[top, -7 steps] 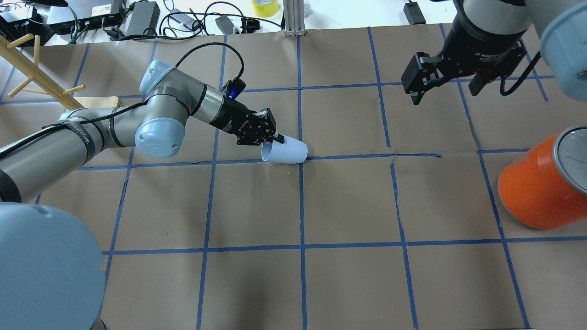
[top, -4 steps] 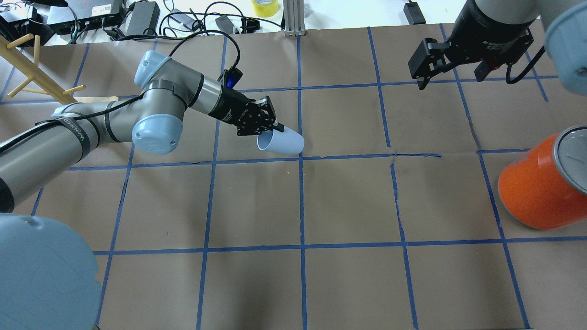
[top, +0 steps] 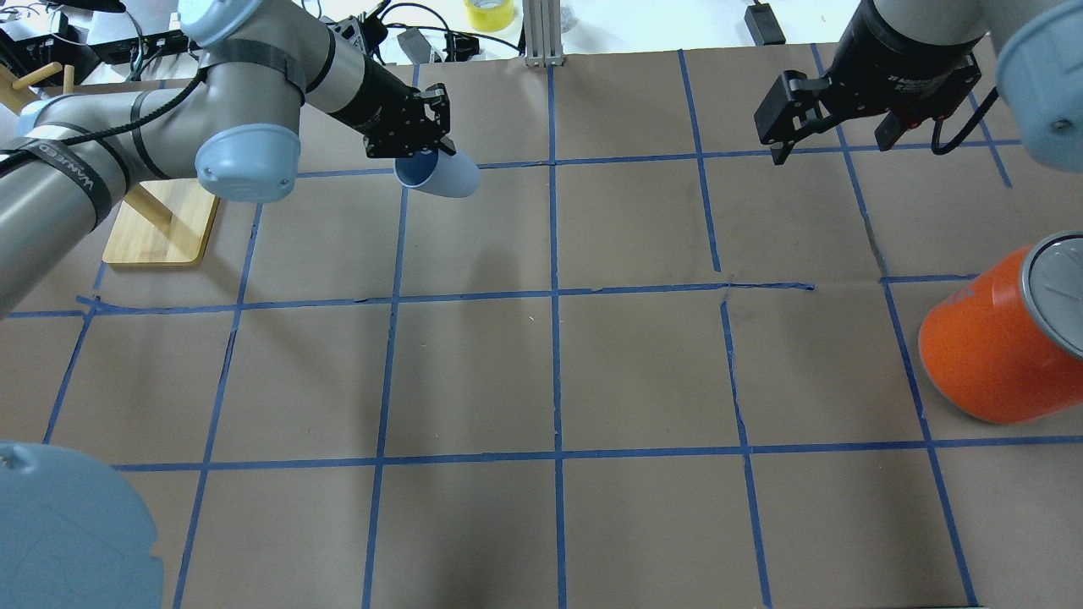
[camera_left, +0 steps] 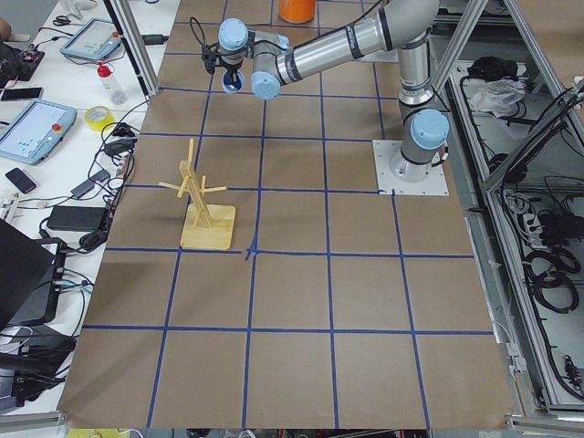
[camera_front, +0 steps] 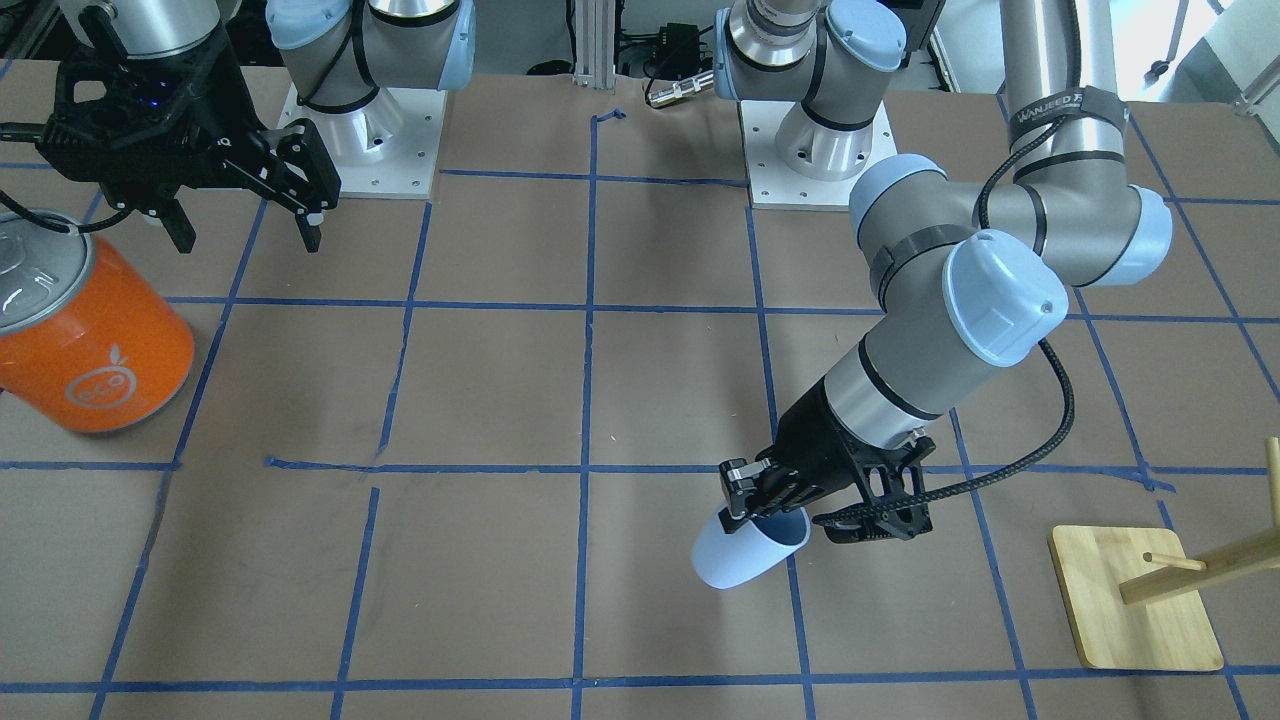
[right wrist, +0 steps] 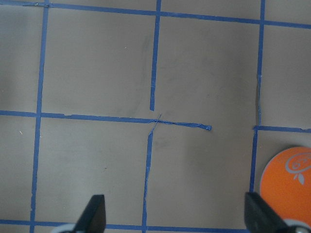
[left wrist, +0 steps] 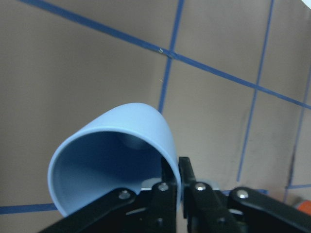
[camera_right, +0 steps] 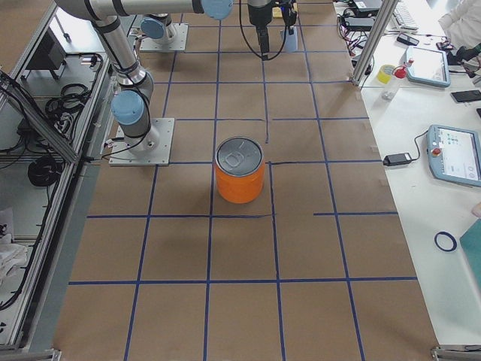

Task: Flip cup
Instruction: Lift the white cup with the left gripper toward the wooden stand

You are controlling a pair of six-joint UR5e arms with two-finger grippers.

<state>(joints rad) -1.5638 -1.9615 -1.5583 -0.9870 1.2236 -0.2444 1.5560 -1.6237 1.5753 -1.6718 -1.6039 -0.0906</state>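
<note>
Your left end effector (top: 433, 154) pinches pale blue tumbler (top: 448, 178) by rim, clear of surface (top: 643, 372), overhead 11 o'clock; long axis near horizontal, base toward 4 o'clock. Right end effector (top: 831, 142) spread, empty, farther.

I count, from my feeds: one cup (top: 440, 176), one orange can (top: 986, 355), one wooden peg stand (camera_front: 1135, 610), one table (top: 643, 372). Two grippers: left gripper (top: 426, 157), right gripper (top: 827, 139).
</note>
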